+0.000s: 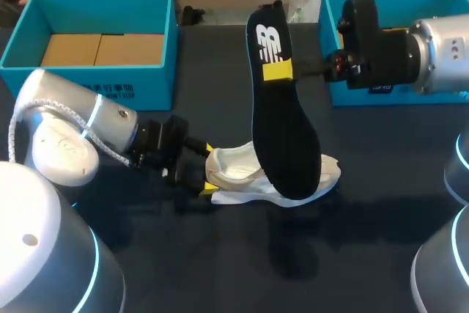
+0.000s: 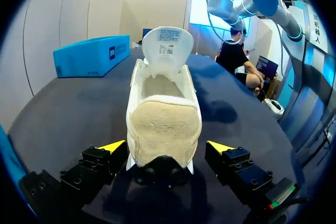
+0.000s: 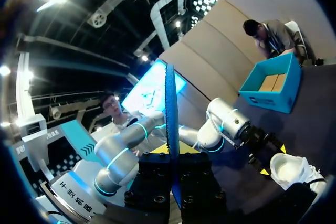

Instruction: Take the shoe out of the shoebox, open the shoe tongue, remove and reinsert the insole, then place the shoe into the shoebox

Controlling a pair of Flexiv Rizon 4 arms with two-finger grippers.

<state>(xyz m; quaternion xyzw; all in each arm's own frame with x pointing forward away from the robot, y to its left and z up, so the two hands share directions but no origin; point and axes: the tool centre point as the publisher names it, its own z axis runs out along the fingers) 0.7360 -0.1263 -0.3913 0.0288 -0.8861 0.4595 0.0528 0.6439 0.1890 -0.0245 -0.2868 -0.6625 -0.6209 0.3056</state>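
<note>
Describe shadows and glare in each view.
Head view: the raised insole throws a shadow on the table near the shoe. Left wrist view: the shoe's shadow falls on the table beside it. Right wrist view: the insole, edge-on in the right claw, looks dark against bright light.

Above shoe: insole [image 1: 282, 119], pinched by right gripper [image 1: 278, 71], hangs across shoe [image 1: 238, 166] opening.
Heel: left gripper [image 1: 209, 169] straddles it, fingers apart.
Toe side: open table [image 1: 381, 210], seemingly passable.
Rear: left shoebox [image 1: 157, 89], right shoebox [image 1: 327, 27], gap between.
</note>
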